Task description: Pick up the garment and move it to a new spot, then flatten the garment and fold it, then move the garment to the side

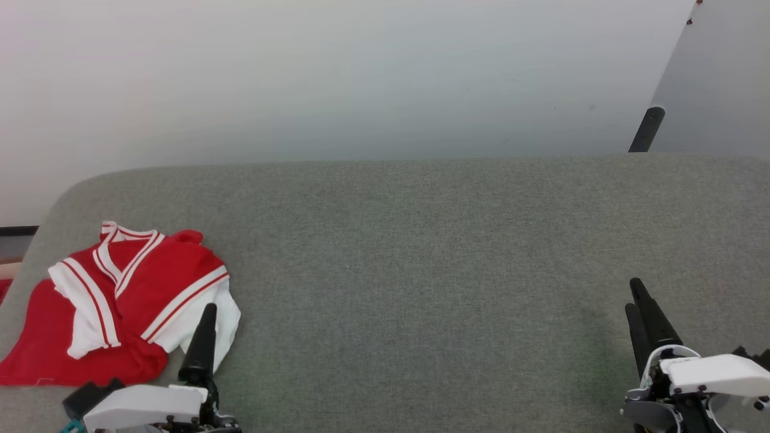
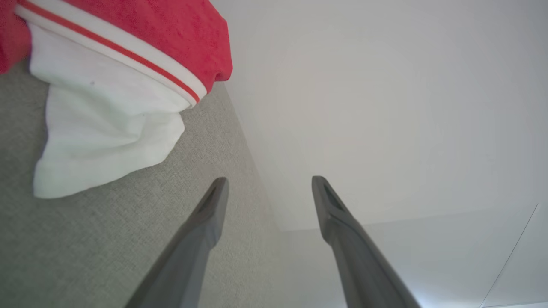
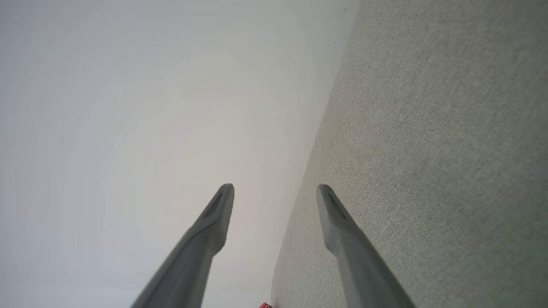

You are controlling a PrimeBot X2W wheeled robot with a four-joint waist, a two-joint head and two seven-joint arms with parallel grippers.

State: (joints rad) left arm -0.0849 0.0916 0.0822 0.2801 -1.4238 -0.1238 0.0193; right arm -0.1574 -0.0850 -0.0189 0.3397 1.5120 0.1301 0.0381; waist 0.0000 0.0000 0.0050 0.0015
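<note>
The grey fabric-covered bench (image 1: 421, 252) is taking up most of the head view. The garment (image 1: 162, 276) is lying crumpled at the bench's left end, near its rounded far corner, with the red hem running close to the bench's left edge. The left pincer (image 2: 267, 184) is hovering over the bench's left front, just beside the white sleeve (image 2: 107, 141), its fingers standing wide apart and gripping nothing. The right pincer (image 3: 274, 188) is hanging over the bench's right front, equally spread and empty, well apart from the cloth.

The layout itself is making trouble likely, I judge. A one-sided grab is probably catching only the loose sleeve, so the body is trailing, twisting and bunching further. A sideways nudge is risking the hem sliding off the bench's left edge. Folded layers are also hiding which edge is being pinched, so flattening could be starting from a tangled hold
</note>
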